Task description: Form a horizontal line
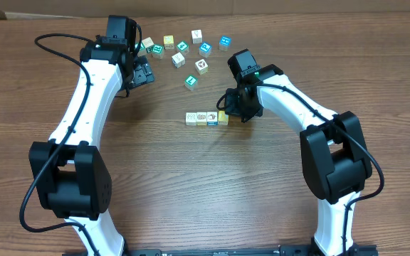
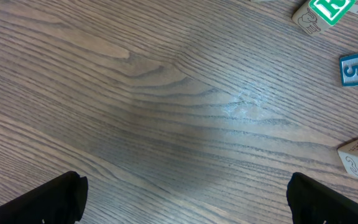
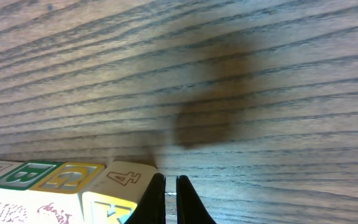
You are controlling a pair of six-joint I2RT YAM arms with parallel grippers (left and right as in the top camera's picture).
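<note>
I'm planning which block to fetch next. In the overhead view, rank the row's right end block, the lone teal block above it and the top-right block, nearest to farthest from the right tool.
1. End block, right beside the right tool, on its left.
2. Lone teal block, up and to the left.
3. Top-right block, almost straight up, far side of the table.

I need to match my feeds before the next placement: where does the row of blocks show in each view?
Overhead: the row of blocks lies mid-frame, just left of the right gripper.
Left wrist: not in it; only loose blocks at the right edge.
Right wrist: bottom left corner, end block beside the fingers.
Shared landmark: the right gripper at the row's right end.
</note>
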